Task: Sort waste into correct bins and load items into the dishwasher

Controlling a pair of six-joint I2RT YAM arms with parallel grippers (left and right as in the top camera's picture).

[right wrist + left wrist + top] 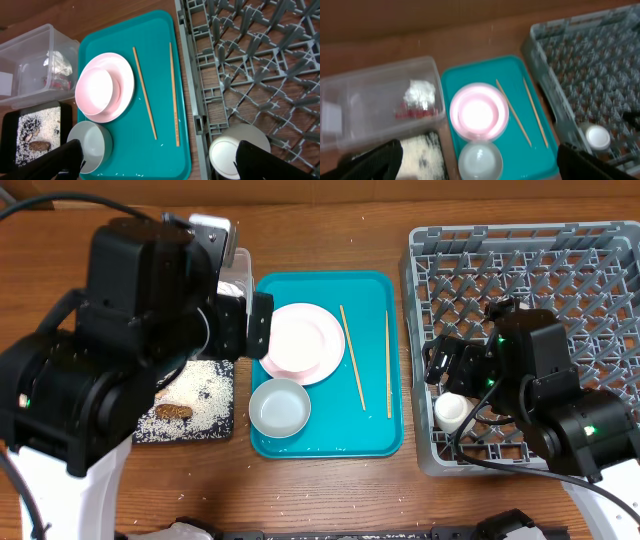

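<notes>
Claws on both arms are spread wide and hold nothing. The left claw (479, 147) hangs over the teal tray (330, 432), and the right claw (159, 145) hangs over the edge of the grey dish rack (560, 270) next to that tray. The small white cup (239, 150) sits inside the rack, in the corner next to the teal tray. On the teal tray a pink bowl (95, 90) lies on top of the pink plate (126, 80). The pale bowl (280, 408) sits just beside the plate, on the same tray. Two chopsticks (352, 357) lie on the tray too, a little apart from each other, between the plate and the rack. The clear tub (370, 100) stands on the wooden counter (330, 230) left of the tray. Inside it are the crumpled white tissue (420, 92) and the red-and-white wrapper (415, 114), lying close together. The black tray (226, 432) sits just next to the tub, and the grainy food scraps (200, 390) are spread over it, with a brown lump (172, 411) among the white bits.
</notes>
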